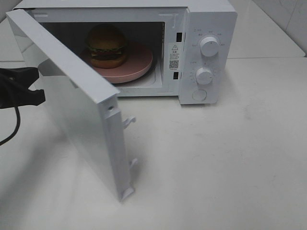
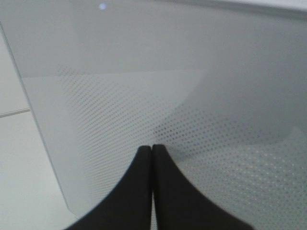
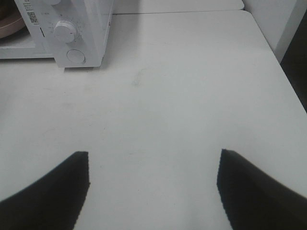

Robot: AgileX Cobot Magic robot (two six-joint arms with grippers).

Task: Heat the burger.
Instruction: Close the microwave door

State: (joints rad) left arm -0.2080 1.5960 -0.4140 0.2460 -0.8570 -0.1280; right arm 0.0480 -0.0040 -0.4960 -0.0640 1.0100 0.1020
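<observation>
The burger (image 1: 107, 45), with a brown bun and a green lettuce edge, sits on a pink plate (image 1: 140, 65) inside the white microwave (image 1: 211, 19). The microwave door (image 1: 72, 100) stands swung out to the left. My left gripper (image 1: 38, 95) is shut and empty, just outside the door's outer face. In the left wrist view its tips (image 2: 152, 147) point at the door's dotted window (image 2: 192, 96). My right gripper (image 3: 153, 157) hangs open over bare table to the right of the microwave, holding nothing. It is out of the exterior view.
Two round knobs (image 1: 209, 46) (image 1: 204, 75) and a round button (image 1: 198, 95) are on the microwave's right panel. The door's latch hooks (image 1: 128, 121) stick out from its free edge. A white table (image 1: 230, 163) spreads in front and to the right.
</observation>
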